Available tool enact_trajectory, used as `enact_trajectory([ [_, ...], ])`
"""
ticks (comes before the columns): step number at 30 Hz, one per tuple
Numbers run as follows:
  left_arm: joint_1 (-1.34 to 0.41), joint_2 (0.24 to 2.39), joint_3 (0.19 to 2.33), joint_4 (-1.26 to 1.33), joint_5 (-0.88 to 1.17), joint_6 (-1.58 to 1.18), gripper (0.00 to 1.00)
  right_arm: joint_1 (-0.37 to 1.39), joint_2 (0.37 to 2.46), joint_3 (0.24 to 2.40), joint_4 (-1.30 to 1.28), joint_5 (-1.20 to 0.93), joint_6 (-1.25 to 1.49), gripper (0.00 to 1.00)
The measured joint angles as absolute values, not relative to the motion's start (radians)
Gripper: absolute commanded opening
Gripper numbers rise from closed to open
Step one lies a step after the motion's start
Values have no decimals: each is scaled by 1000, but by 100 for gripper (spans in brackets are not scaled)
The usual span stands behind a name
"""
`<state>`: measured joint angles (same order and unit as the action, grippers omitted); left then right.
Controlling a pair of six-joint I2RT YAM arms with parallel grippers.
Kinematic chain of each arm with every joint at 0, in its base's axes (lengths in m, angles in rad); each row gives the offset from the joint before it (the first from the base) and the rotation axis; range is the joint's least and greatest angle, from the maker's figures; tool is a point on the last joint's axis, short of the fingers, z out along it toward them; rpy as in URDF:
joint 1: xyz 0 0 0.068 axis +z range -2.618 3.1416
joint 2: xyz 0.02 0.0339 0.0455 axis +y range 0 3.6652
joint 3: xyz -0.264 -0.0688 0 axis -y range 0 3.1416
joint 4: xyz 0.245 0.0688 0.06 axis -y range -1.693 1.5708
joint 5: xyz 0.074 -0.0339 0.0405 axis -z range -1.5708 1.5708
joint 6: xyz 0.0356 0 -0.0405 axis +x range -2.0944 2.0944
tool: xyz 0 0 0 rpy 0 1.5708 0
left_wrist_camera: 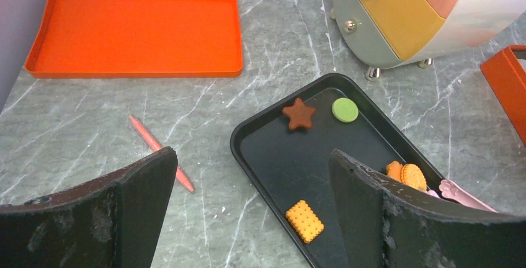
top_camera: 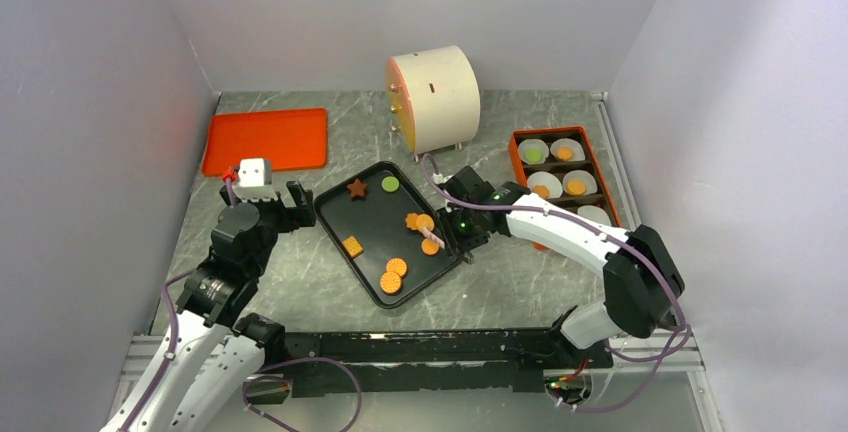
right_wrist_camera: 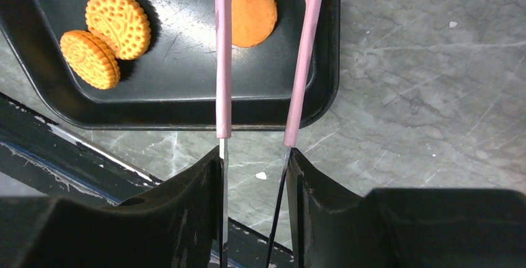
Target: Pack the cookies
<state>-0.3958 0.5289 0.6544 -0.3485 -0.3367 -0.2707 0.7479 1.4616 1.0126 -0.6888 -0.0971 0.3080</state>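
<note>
Nearest first, out on the left: left claw (left_wrist_camera: 251, 175) spread fully wide, nothing in it, hanging high over the worktop (left_wrist_camera: 74, 131) beside the black tray's (left_wrist_camera: 236, 147) left rim. Partly hidden behind its left finger in that wrist view, a pink stick (left_wrist_camera: 162, 154) lying loose on the marble, apart from the tray; not to be made out from the top camera.

Across on the right: right claw (right_wrist_camera: 254, 156) partly open on a pair of pink tongs (right_wrist_camera: 302, 63), handles between the fingers, arms reaching out over the tray's near corner. Only from the right wrist: a plain orange round (right_wrist_camera: 254, 10) lying between the two tong arms, left arm crossing its edge, right arm clear of it. Tong tips cut off at the top of that view, so no telling about any grip on it. Beside it, two patterned rounds (right_wrist_camera: 118, 23), touching.

Cookies (top_camera: 397, 267) on the tray, from above: orange rounds down the right side, square (left_wrist_camera: 304, 221) by the left rim, star (left_wrist_camera: 299, 114) and green round (left_wrist_camera: 345, 110) at the far end.

Farther back, left: orange tray (left_wrist_camera: 133, 29), flat on the worktop. Centre: drum (top_camera: 440, 100), plain cream from above, yet from the left wrist a front of coloured drawers with silver knobs, on small feet. Right: orange box (top_camera: 516, 160), white liners (top_camera: 548, 184) in its compartments, four showing a cookie, one green and three orange; just a corner of that box in the left wrist view.
</note>
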Motion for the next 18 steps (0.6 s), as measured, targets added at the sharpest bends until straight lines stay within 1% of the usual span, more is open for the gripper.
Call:
enact_trajectory([
  [18,-396,529,654,-348,-337,-271,96,753,1542,1007,-633,-105,322,46],
])
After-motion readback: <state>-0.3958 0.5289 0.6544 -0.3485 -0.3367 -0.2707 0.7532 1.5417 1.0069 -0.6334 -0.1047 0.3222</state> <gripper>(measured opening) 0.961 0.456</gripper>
